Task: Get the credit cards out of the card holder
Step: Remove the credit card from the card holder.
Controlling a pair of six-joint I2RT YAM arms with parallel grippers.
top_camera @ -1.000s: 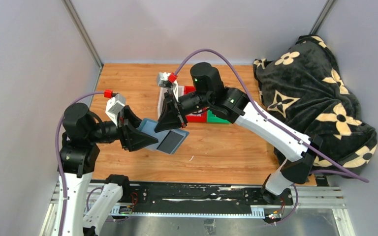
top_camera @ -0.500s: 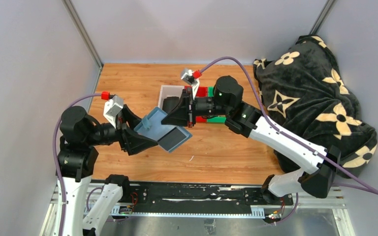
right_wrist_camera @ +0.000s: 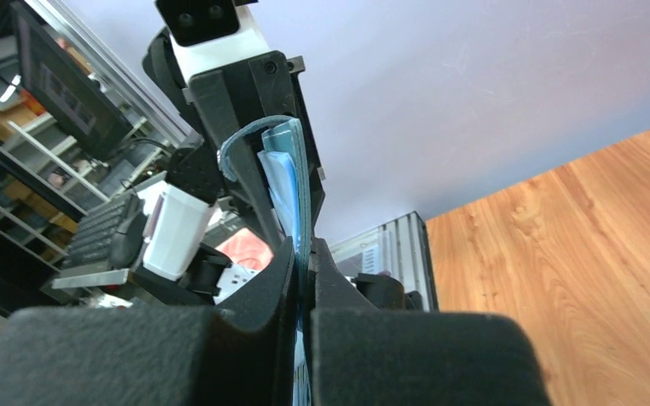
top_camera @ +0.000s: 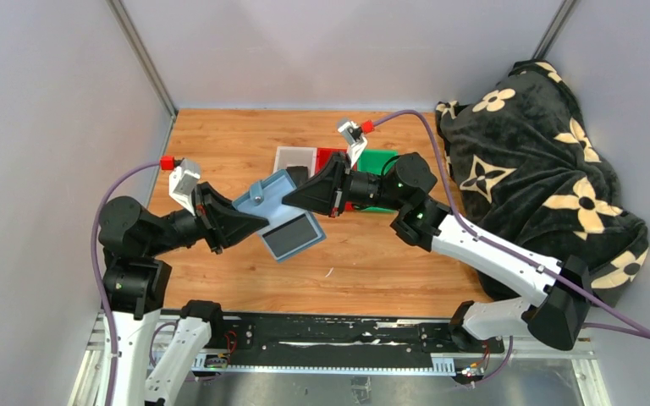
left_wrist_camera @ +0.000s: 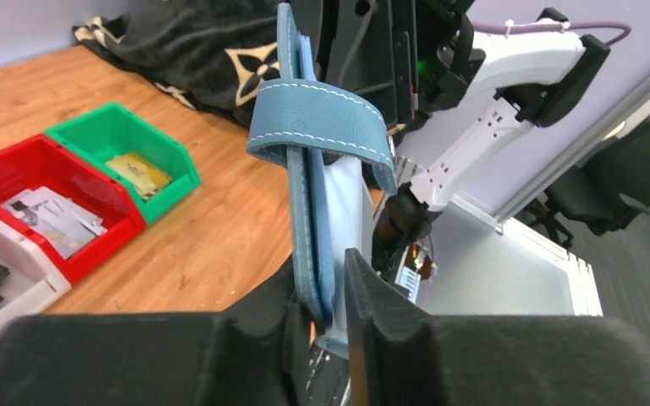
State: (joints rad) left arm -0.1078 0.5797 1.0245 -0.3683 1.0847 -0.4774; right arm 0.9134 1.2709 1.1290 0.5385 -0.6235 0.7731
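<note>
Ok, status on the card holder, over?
Left pincer shut on the card holder, near edge; right pincer shut on its far edge. Holder open, held off the table; nothing pulled out yet. Nothing in the way.

- You have a wooden table (top_camera: 220,144) of warm orange planks, its bare boards showing on every side of the red bin (left_wrist_camera: 110,245).
- The red bin stands on the wood towards the far side, roughly mid-width.
- Touching its left side stands a white bin (top_camera: 281,161).
- Touching its right side stands a green bin (left_wrist_camera: 173,182), so the three make one row.
- Further right of the red bin, past the green one, a black blanket (top_camera: 542,169) with cream flowers lies heaped and spills over the table's right edge.
- Nearer to you than the red bin, a small white speck (top_camera: 330,272) lies alone on the boards.
</note>
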